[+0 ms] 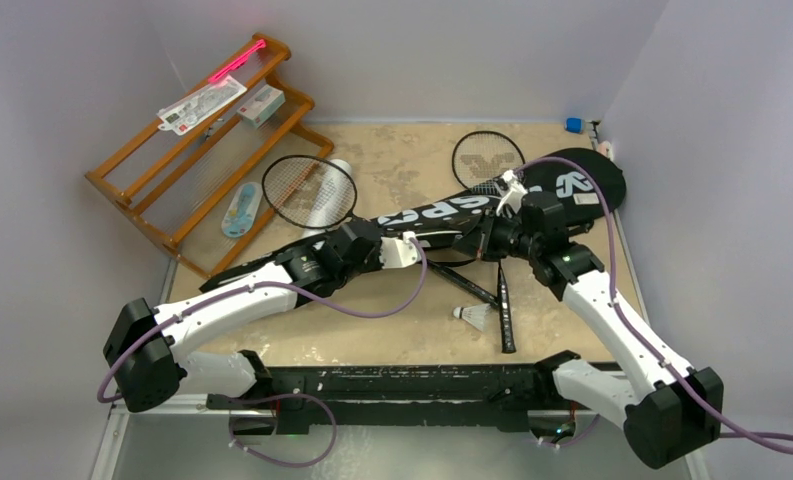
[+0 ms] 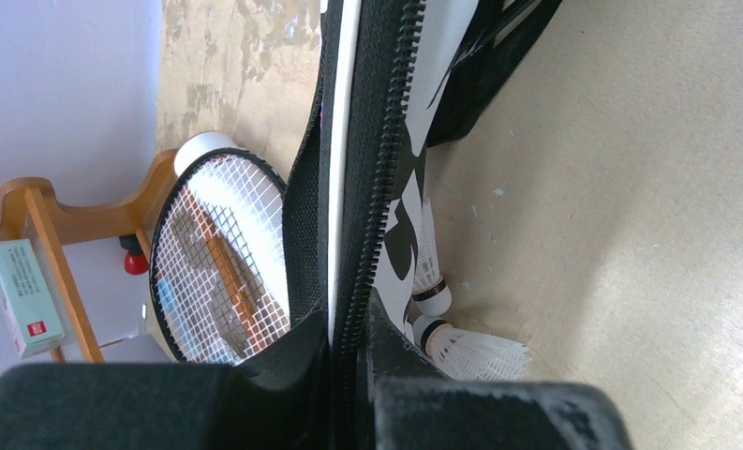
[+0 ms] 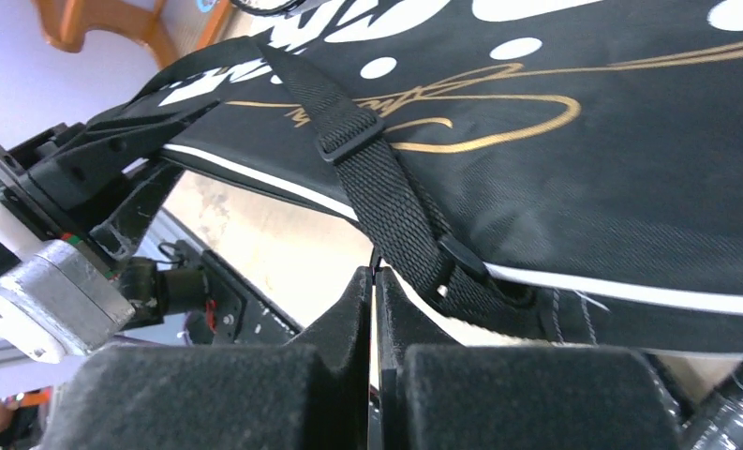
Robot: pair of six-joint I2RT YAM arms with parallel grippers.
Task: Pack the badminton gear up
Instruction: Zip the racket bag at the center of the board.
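**Soft Bag Held at Both Ends, Zip Edge Under Tension**

The black racket bag is laid slantwise across the middle of the table, its wide end at the far right. One racket is seen resting beside the orange rack, and a second racket head shows just behind the bag. A shuttlecock lies on the table near the arms, apart from the bag.

The left gripper is closed almost fully on the bag's narrow end, with the zip and white piping running straight out from between the pads. The right gripper is pressed nearly shut, with only a slit left. A thin dark piece at the bag's lower edge, below the strap, appears to be pinched; whether it is the zip pull cannot be told.

The bag is judged to be light, limp fabric that sags and folds unless stretched, so it is best gripped at seams, piping or strap anchors, not on flat cloth. The rackets are judged stiff and light, best taken by the handle or shaft, never the strings. The feathered shuttlecocks are judged fragile and should be held lightly at the cork.
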